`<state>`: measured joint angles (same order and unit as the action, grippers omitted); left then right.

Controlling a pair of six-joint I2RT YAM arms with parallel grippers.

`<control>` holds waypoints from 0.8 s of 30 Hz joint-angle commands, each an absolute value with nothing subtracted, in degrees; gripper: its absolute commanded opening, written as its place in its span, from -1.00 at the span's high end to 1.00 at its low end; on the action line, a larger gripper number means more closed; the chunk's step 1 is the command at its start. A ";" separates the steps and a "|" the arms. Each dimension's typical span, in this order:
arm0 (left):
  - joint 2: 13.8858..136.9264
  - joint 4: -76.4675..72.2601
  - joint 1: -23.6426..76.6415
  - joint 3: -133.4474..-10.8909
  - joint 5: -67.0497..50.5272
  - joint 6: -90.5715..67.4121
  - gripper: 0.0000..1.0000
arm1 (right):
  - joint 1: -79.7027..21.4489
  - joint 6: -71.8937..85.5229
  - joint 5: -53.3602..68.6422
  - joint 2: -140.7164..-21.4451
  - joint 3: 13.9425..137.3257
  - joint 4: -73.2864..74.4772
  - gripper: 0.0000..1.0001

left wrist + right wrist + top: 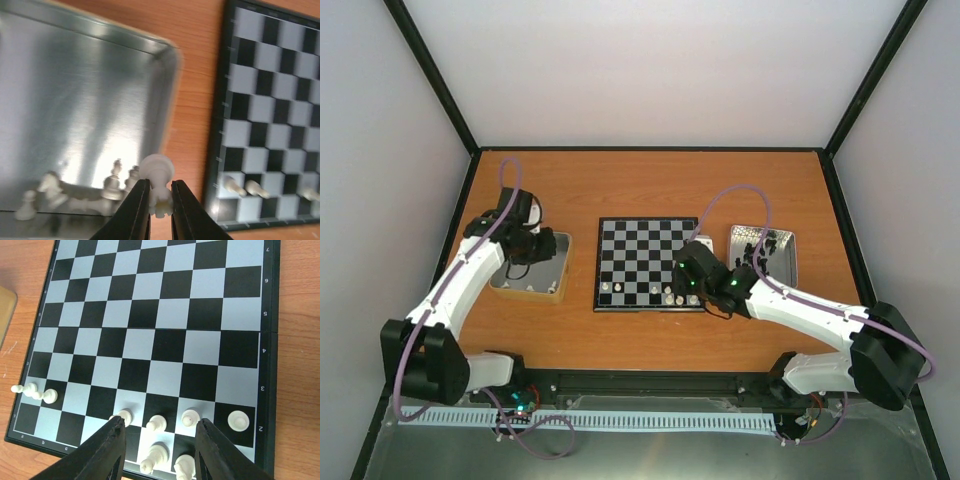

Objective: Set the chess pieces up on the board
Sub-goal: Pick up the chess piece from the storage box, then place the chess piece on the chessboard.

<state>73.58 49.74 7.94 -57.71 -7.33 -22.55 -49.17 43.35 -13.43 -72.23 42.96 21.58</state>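
Four cream-white chess pieces [238,420] upright in a row near the bottom of the right wrist view, on the second rank of the board [150,315]. Two more just below them on the bottom rank, and two upright at the lower left of the chequers. More white pieces huddled along the bottom wall of a metal tin [75,90] in the left wrist view, some upright, some toppled. Dark pieces in a second tin [788,270], just right of the board in the top view.

Underneath, an orange-brown wooden table [650,180], with the board at its centre and one tin at each side. Around it, pale plain walls [660,70], with black frame bars [435,75] up the corners.

Left gripper [160,192]: pinched tight on a white pawn [156,175] with a round head, at the bottom centre of its view, above the tin's lower right corner and the strip of table beside the board.

Right gripper [159,422]: partly spread, low over the board's bottom two ranks, straddling the middle pieces and clasping none. Finger [100,455] on the left of that frame right beside one of the four; impossible to tell whether touching.
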 commanded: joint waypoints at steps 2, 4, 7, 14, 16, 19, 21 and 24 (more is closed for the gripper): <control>70.55 52.57 15.50 -61.02 -17.61 -20.96 0.82 | -47.77 44.92 -12.19 -70.16 42.21 19.32 0.21; 70.01 51.43 20.30 -60.88 -17.93 -22.80 0.82 | -47.41 46.01 -12.25 -69.08 41.31 19.25 0.21; 70.55 50.23 26.68 -59.23 -16.98 -26.54 0.80 | -46.87 47.61 -12.54 -67.07 39.39 19.47 0.21; 75.28 48.89 32.20 -53.90 -10.85 -33.48 0.81 | -46.47 49.92 -12.32 -64.44 37.03 20.51 0.21; 77.05 47.74 34.44 -53.54 -10.38 -34.80 0.81 | -46.45 50.30 -12.27 -64.20 36.71 20.59 0.21; 80.40 46.10 38.11 -53.66 -9.73 -36.23 0.81 | -46.49 50.60 -12.43 -64.12 36.51 20.62 0.21; 82.94 46.15 39.85 -54.14 -7.66 -37.26 0.81 | -46.49 50.71 -12.50 -64.16 36.62 20.65 0.21; 86.17 46.87 40.75 -54.52 -3.30 -38.86 0.83 | -46.49 50.76 -12.38 -64.16 36.44 20.55 0.21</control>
<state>83.00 47.48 39.22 -53.25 -9.26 -35.11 -46.96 49.54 -11.70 -65.06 37.10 20.47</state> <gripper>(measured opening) 0.099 0.396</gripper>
